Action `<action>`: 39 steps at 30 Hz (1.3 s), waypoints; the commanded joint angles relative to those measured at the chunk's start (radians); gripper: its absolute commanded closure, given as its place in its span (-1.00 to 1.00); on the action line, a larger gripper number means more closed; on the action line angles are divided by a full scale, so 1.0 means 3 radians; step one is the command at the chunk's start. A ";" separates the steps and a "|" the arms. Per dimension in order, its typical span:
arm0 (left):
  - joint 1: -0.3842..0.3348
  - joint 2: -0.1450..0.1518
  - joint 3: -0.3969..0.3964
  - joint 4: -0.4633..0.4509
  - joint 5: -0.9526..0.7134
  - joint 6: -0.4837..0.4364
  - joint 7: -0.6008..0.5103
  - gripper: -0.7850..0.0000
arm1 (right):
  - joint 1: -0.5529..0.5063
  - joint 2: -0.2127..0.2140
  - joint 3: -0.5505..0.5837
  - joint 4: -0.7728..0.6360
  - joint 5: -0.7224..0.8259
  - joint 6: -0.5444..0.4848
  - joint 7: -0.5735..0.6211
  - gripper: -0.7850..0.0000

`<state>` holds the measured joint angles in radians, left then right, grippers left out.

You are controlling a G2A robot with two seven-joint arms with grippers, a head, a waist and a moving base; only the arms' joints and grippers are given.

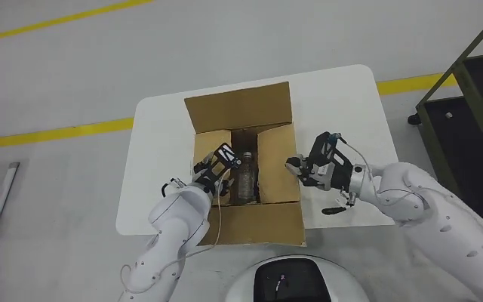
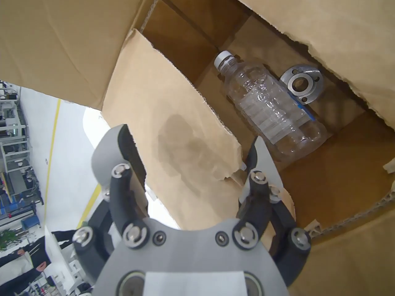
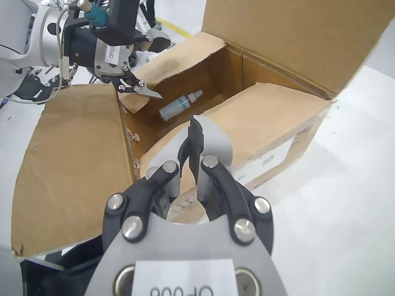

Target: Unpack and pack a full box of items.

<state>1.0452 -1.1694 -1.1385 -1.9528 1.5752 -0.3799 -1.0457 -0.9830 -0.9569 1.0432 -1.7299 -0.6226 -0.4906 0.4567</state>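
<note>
Left hand [image 2: 189, 138] straddles left flap [image 2: 148, 87] — right hand [image 3: 192, 130] is shut above right flap [image 3: 262, 115].

You have a matt brown corrugated cardboard box [image 1: 240, 112], flap edges torn rough; inside, a glossy clear plastic bottle [image 2: 271, 112] and a dull grey metal flange [image 2: 311, 86]; the bench [image 1: 339, 98] is smooth white

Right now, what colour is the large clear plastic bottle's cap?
Pale grey cap, shown best in the left wrist view.

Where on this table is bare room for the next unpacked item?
Bare white table lies at the far right corner beside the brown cardboard box, plus a narrower strip at its left. The box opening is crowded: clear plastic bottle, round metal flange, left gripper.
</note>
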 commanded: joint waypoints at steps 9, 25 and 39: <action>0.0018 -0.0002 -0.0114 0.0024 0.0059 0.0086 0.0048 1.00 | 0.0210 -0.0090 -0.0227 0.0246 -0.0010 -0.0118 0.0032 1.00; -0.0035 -0.0070 -0.0478 -0.0339 -0.0920 0.0836 -0.0008 1.00 | 0.0317 -0.0110 -0.0060 0.0311 0.0270 -0.0281 0.0149 1.00; -0.0008 -0.0068 -0.0805 -0.0361 -0.1397 0.1192 -0.0227 -1.00 | 0.0457 -0.0130 -0.0106 0.0485 0.0484 -0.0394 0.0593 1.00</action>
<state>1.0427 -1.1909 -1.3753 -2.0664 1.1498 -0.0190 -1.1146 -0.8472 -0.9953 1.0128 -1.5865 -0.4782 -0.6087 0.6315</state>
